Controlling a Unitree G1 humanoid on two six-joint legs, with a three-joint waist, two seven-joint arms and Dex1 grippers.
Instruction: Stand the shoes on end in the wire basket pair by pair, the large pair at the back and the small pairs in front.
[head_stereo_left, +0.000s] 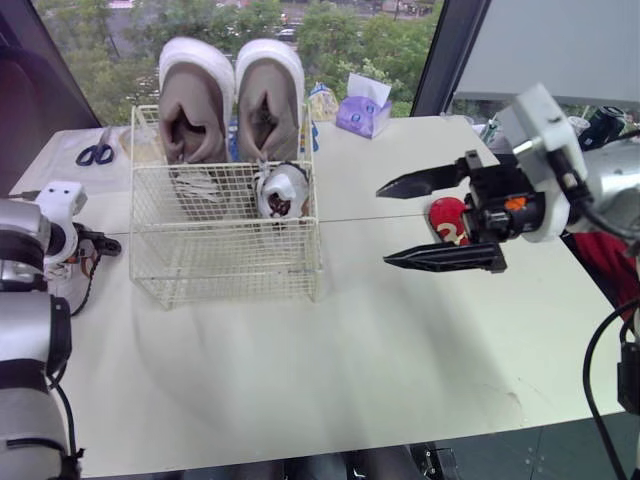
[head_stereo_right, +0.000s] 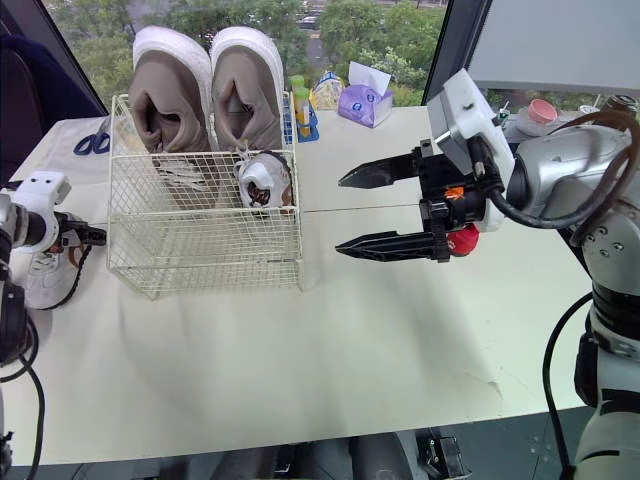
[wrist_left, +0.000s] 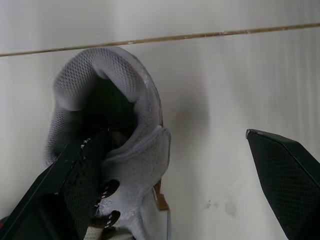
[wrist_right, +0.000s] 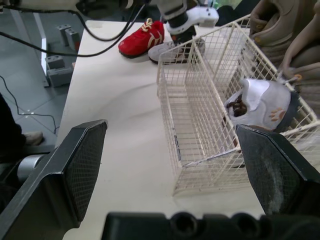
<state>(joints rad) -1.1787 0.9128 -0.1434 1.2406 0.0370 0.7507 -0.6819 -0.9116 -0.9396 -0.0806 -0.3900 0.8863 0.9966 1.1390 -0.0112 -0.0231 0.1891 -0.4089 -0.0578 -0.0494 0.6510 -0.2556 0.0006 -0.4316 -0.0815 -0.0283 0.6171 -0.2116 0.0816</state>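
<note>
Looks like grabbing the grey shoe (wrist_left: 135, 165), left gripper (wrist_left: 175, 135) wide at its collar, right gripper (head_stereo_left: 383, 225) wide and empty; needs a pinch next.

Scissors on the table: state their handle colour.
Blue. The scissors show best in the left eye view.

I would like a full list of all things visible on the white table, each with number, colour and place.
white wire basket: one, white, middle of table
large brown shoes with white soles: two, on end, basket's back
small silver shoe: one, in basket, before the large pair
small grey mesh shoe: one, left of basket
small red shoes: two; one beside grey shoe, other behind right gripper
blue-handled scissors: one, far left
purple tissue box: one, behind basket
left gripper: open, at grey shoe
right gripper: open, empty, right of basket
</note>
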